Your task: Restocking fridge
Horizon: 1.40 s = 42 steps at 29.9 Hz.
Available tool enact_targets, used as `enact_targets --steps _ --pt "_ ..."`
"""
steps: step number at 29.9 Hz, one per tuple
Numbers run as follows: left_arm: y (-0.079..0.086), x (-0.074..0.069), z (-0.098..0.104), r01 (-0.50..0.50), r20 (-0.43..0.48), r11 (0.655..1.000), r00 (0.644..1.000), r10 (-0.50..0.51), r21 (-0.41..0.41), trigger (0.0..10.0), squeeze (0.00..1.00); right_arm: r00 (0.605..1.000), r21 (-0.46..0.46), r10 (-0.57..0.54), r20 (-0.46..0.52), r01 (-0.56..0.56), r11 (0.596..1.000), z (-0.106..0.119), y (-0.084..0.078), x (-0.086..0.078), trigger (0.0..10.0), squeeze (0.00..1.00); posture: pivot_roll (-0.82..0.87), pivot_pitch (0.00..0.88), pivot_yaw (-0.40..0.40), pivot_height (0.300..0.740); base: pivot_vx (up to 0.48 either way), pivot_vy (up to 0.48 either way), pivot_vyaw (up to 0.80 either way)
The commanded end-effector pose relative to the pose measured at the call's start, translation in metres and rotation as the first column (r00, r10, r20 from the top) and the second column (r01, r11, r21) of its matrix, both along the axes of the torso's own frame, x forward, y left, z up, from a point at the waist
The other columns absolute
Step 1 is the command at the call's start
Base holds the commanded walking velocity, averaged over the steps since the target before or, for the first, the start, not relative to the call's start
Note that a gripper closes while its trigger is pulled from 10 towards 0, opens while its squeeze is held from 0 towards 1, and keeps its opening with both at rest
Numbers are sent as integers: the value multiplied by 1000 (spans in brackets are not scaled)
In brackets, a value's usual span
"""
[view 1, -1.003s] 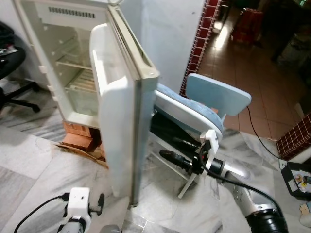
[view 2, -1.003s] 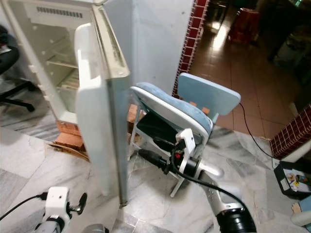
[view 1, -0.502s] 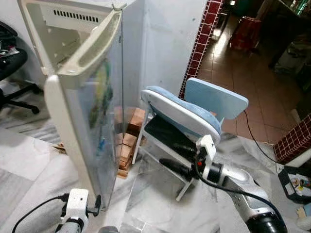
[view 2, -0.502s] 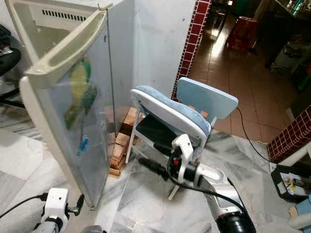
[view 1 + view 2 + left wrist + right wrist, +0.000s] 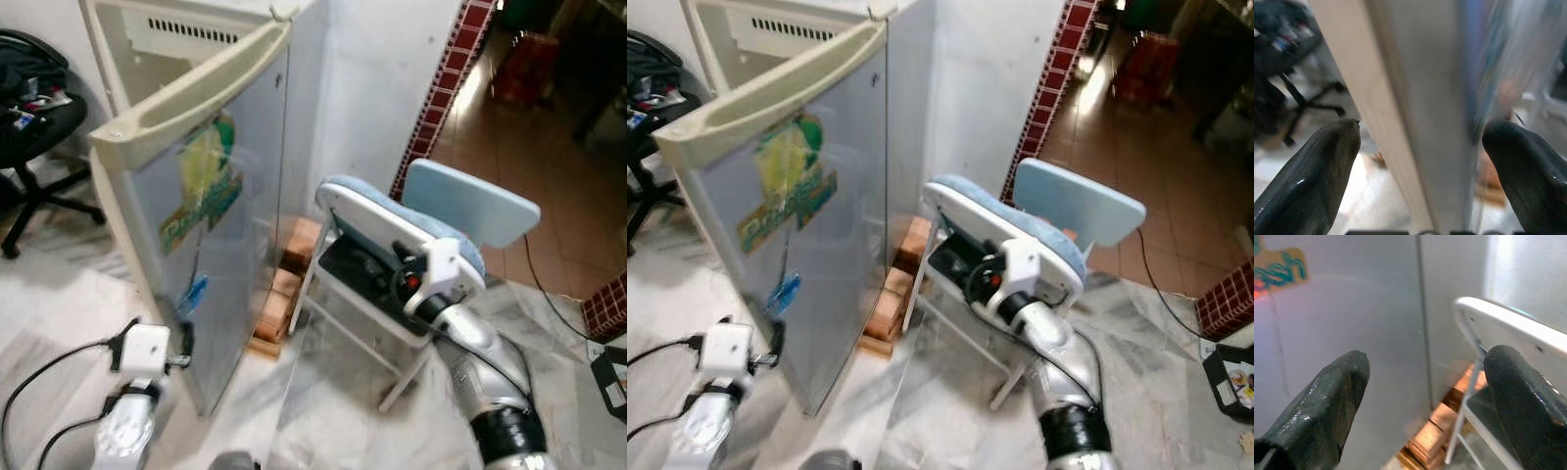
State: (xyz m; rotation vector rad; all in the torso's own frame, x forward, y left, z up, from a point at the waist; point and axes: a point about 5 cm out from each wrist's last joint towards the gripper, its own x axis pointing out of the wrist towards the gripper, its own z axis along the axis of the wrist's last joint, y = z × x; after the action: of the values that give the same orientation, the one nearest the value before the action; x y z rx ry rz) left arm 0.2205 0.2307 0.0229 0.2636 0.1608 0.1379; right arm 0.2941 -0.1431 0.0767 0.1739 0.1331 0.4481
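The left gripper (image 5: 1420,161) stands spread wide, its fingers (image 5: 1312,181) straddling the free edge of the fridge door (image 5: 211,235) low down without clamping it. The right gripper (image 5: 1425,401), also spread and empty, hovers by the folding chair (image 5: 431,225) right of the door. The fridge (image 5: 294,108) stands farther back.

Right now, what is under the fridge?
Stacked bricks show beneath the fridge beside the folding chair. The swung door covers the rest of its base.
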Motion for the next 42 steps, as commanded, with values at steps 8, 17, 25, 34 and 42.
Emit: enact_targets --steps 8,17,25,34,42 --pt "32 -4 37 -213 62 975 976 210 59 10000 0 999 -43 -40 -10 40 998 -6 -9 -3 10000 0 104 0 -82 740 0 467 0" --pt "-6 -1 52 -30 71 994 997 23 103 10000 0 983 -72 -182 -11 181 981 -7 -25 6 10000 0 108 0 -87 740 0 444 0" --pt "-30 13 67 134 101 980 984 -150 145 10000 0 959 -80 -278 -48 274 959 -14 -30 7 10000 0 107 0 -74 740 0 480 0" --pt "-46 16 68 230 107 968 965 -240 98 10000 0 901 -199 -433 22 428 881 -16 -38 9 10000 0 87 0 -56 740 0 467 0" --pt "-52 6 57 238 75 971 968 -239 24 10000 0 856 -175 -517 15 512 841 -20 -53 -6 10000 0 82 0 -66 740 0 464 0"
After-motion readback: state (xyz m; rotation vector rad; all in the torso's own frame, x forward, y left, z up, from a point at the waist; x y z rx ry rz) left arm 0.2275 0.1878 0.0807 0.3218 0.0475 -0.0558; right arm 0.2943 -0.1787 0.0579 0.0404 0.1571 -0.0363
